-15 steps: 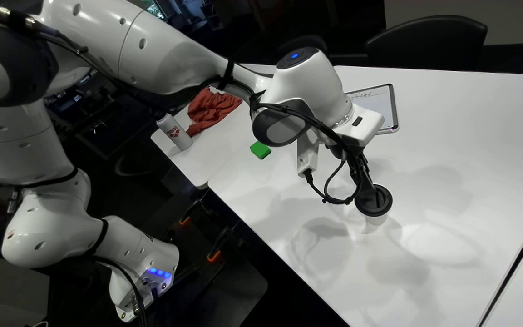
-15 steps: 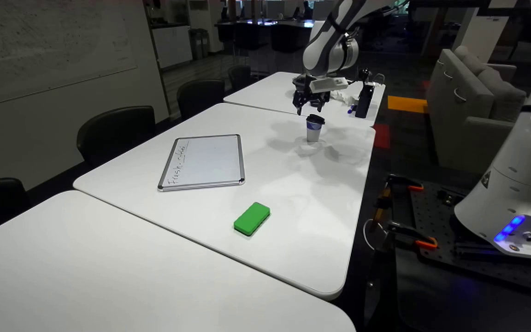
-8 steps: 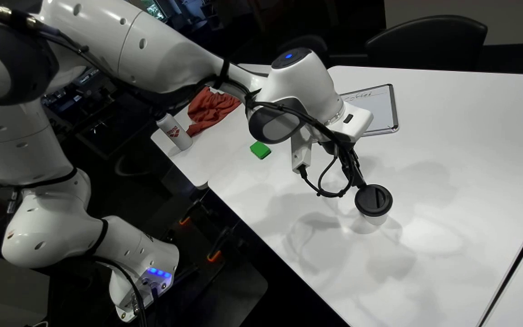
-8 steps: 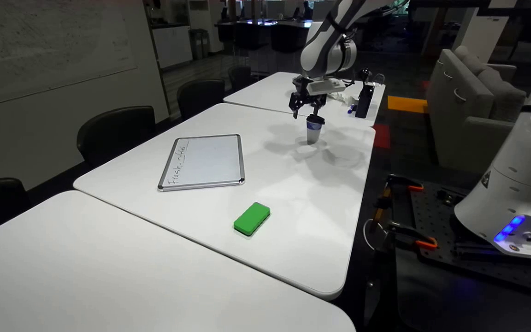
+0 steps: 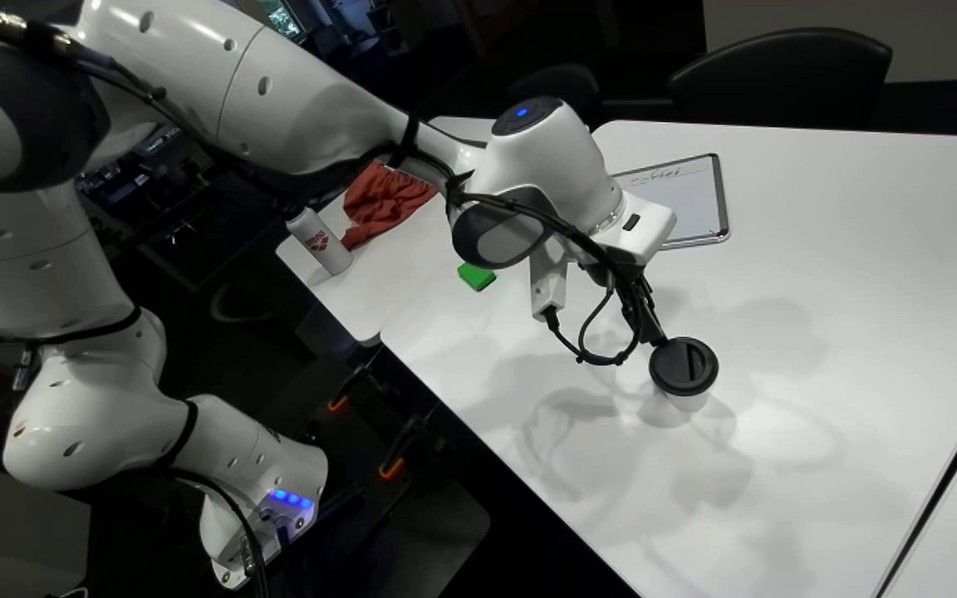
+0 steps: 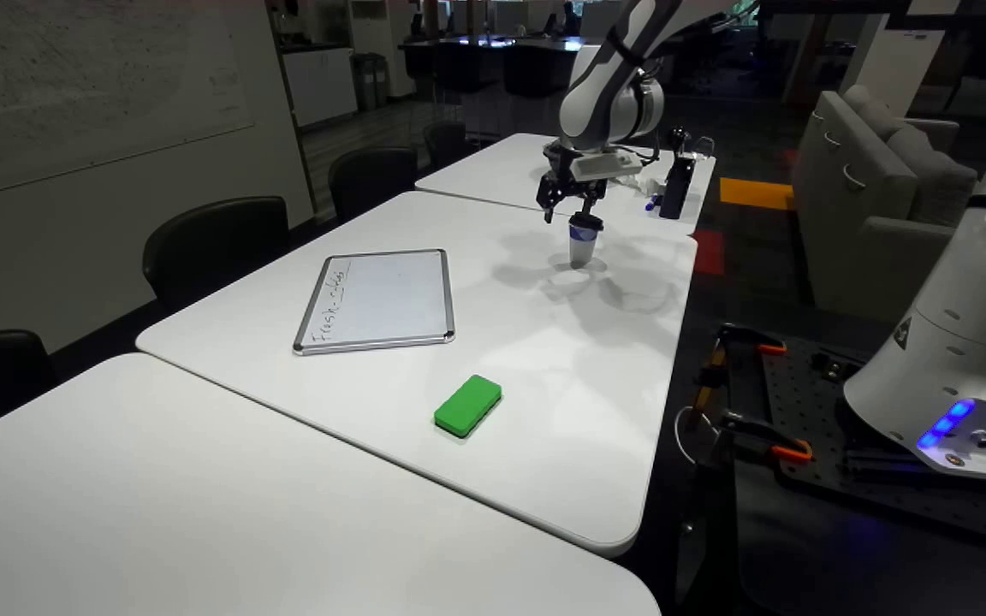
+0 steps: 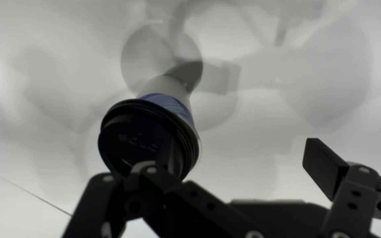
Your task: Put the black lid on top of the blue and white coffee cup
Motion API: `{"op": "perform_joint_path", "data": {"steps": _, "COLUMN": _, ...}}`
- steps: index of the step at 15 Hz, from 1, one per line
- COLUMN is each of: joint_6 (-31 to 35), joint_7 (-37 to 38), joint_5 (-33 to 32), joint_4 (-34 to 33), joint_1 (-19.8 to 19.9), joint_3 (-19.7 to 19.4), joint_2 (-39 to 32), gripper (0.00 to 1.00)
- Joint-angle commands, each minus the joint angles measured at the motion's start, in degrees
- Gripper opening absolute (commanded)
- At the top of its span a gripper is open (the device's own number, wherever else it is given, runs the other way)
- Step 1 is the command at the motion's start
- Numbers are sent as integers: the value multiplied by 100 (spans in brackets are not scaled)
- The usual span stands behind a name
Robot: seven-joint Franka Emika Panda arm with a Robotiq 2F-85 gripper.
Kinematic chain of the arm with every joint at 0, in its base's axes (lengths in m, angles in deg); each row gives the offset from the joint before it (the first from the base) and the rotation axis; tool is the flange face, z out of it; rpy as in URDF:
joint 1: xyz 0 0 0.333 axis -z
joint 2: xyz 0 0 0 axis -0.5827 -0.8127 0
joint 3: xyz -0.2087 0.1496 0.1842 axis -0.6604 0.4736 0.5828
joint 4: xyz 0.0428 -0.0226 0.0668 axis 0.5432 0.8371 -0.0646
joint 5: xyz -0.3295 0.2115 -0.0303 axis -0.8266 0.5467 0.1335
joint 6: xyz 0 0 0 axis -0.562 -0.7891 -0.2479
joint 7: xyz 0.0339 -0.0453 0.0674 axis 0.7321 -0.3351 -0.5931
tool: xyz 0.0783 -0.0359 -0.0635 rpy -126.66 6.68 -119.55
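Observation:
The black lid point(image 5: 684, 365) sits on top of the blue and white coffee cup point(image 5: 688, 402), and both also show in an exterior view, the lid point(image 6: 586, 222) above the cup point(image 6: 581, 246). The cup stands on the white table. In the wrist view the lid point(image 7: 134, 135) covers the cup mouth, with the cup's blue band point(image 7: 170, 104) below. My gripper point(image 7: 243, 157) is open with nothing between its fingers. One finger overlaps the lid in the wrist view; I cannot tell whether it touches. The other finger point(image 7: 324, 168) is off to the right, over bare table.
A whiteboard point(image 6: 382, 299) with writing lies on the table. A green block point(image 6: 468, 405) lies nearer that camera. A red cloth point(image 5: 387, 203) and a white bottle point(image 5: 321, 241) are at the table's far end. A black bottle point(image 6: 677, 186) stands behind the arm.
My gripper has shifted off the lid's middle, leftwards to its edge in an exterior view, then almost stopped. The lid has stayed on the cup; the cup's base looks unmoved.

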Motion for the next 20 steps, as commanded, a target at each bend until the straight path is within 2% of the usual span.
{"op": "perform_joint_path", "data": {"steps": 1, "joint_6": 247, "joint_7": -121, "joint_5": 158, "joint_4": 547, "joint_1": -71, "joint_3": -42, "joint_2": 533, "gripper": 100}}
{"op": "perform_joint_path", "data": {"steps": 7, "joint_6": 273, "joint_7": 311, "joint_5": -428, "joint_4": 1498, "joint_1": -672, "joint_3": -794, "joint_2": 1705, "gripper": 100}}
{"op": "perform_joint_path", "data": {"steps": 12, "joint_6": 81, "joint_7": 1574, "joint_5": -1917, "joint_4": 1936, "joint_1": -1316, "joint_3": -1664, "joint_2": 2498, "gripper": 100}}
{"op": "perform_joint_path", "data": {"steps": 14, "joint_6": -12, "joint_7": 2035, "joint_5": -2491, "joint_4": 2000, "joint_1": -1406, "joint_3": -1819, "joint_2": 2699, "gripper": 100}}
{"op": "perform_joint_path", "data": {"steps": 17, "joint_6": -165, "joint_7": 2531, "joint_5": -3116, "joint_4": 2068, "joint_1": -1427, "joint_3": -1863, "joint_2": 2929, "gripper": 100}}
{"op": "perform_joint_path", "data": {"steps": 18, "joint_6": 39, "joint_7": 2244, "joint_5": -2841, "joint_4": 1875, "joint_1": -1012, "joint_3": -1487, "joint_2": 2591, "gripper": 100}}
{"op": "perform_joint_path", "data": {"steps": 20, "joint_6": 29, "joint_7": 2276, "joint_5": -2880, "joint_4": 1889, "joint_1": -904, "joint_3": -1387, "joint_2": 2625, "gripper": 100}}
